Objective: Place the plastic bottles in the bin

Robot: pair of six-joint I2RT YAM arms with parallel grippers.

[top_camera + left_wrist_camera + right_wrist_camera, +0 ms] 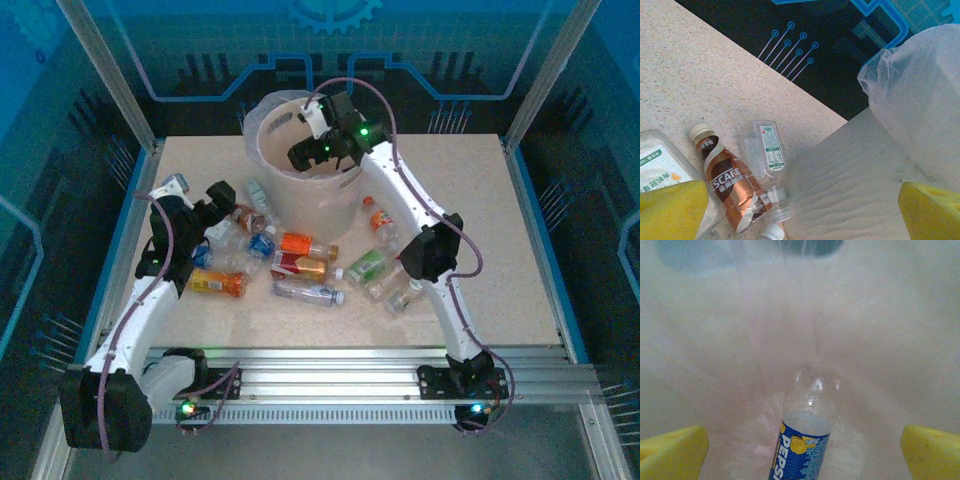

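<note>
Okay, so the right arm (420,215) went up from its base at the near edge, elbow kicked out to the right, forearm slanting back toward the bin (300,195). The right gripper (318,150) hung right over the bin's mouth. On the wrist cam its yellow fingers (672,452) were spread wide apart and gripped nothing. A blue-label Pepsi bottle (802,440) lay down inside the bin between them, touching neither.

The left arm (135,310) leaned out to the left and forward, with the left gripper (218,195) high over the table (490,230), just left of the bin. Its jaws were wide apart too, and empty. Under it, a brown Nescafe bottle (730,185) and a flattened clear bottle (765,150) lay side by side close to the bin's wall, with the clear liner (920,90) bunched over the rim.

The rest of the plastic bottles (300,265) were scattered on the table in front of the bin, between the two arms: orange, red, green and clear ones, all lying down.

The tabletop was speckled beige, boxed in by aluminium rails (350,362), with dark blue wall panels (200,60) covered in circuit-line graphics.
</note>
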